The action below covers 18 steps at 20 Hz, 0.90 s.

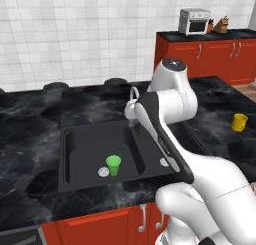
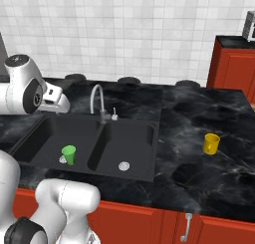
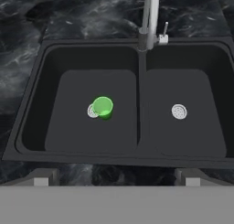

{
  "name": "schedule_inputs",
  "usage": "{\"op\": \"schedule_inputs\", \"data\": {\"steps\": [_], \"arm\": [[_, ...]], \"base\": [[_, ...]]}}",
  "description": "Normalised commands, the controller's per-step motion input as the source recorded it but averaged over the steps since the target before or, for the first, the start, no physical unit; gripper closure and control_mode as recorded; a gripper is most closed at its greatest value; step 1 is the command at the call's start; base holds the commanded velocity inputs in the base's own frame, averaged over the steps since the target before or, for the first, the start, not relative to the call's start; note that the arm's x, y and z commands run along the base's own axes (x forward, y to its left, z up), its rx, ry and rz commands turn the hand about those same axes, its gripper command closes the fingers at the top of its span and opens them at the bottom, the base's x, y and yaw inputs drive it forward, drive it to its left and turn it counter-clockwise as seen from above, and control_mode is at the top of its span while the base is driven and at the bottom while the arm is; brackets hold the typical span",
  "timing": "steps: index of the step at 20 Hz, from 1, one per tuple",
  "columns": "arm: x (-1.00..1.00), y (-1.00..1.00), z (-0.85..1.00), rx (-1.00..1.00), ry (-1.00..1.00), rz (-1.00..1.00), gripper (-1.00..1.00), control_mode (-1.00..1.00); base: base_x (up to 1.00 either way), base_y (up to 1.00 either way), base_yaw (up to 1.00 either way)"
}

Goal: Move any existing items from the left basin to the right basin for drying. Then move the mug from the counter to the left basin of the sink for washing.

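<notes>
Arm bent above the sink (image 1: pixel 70 139), end effector (image 3: pixel 116 184) spread (facing down).

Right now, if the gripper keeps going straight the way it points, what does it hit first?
Probably the sink itself: the open gripper looks down near the divider, with the green cup left of its line. Depth is unclear.

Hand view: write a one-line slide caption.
Looking down into the black double sink: green cup upright by the left basin's drain, right basin holding nothing.
</notes>
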Motion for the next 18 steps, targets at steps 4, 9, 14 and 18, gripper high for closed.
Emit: {"op": "schedule_inputs", "data": {"steps": [4,9,14,18], "arm": [[0.00,0.29,-0.18,-0.03,0.00,0.00,-1.00,-1.00],[0.01,0.12,-0.19,-0.05,0.00,0.00,-1.00,-1.00],[0.18,0.05,-0.25,-0.02,0.09,0.00,-1.00,-1.00],[0.24,0.08,-0.22,0.00,0.12,0.00,-1.00,-1.00]], "base": [[0.00,0.00,0.00],[0.00,0.00,0.00],[0.00,0.00,0.00],[0.00,0.00,0.00]]}}
